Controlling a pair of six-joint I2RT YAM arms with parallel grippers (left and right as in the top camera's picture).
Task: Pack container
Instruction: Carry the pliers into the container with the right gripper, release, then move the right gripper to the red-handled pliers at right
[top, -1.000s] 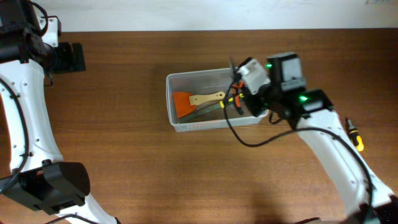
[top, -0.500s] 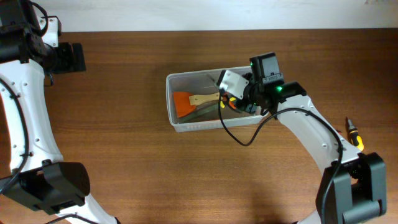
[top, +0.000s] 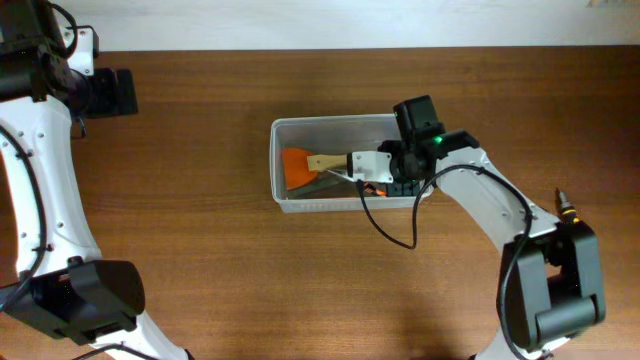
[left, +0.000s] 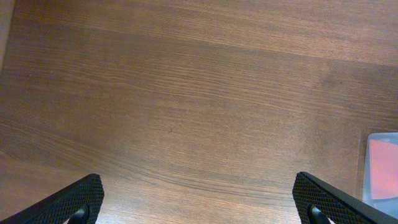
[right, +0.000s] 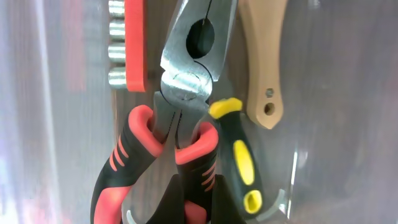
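Overhead view: clear, shallow rectangular plastic container (top: 320, 203), long axis across the table, at centre. Right gripper (top: 355, 170) is shown inside it, fingers clenched at red-and-black-handled steel pliers (right: 180, 93); a grip cannot be confirmed. Left gripper (left: 199, 202), spread wide, is held well apart.

- A brown wooden table (top: 200, 250) fills almost all of the overhead view.
- Pliers (right: 180, 93) with red and black handles; the metal nose is closed.
- A scraper (top: 296, 165) with an orange blade and a pale wooden handle, just beside the pliers.
- A file (right: 239, 155) with a yellow and black handle, touching the pliers.
- An orange bit holder (right: 127, 43) with metal bits.
- A small screwdriver (top: 566, 210) lies alone on the table, well apart.
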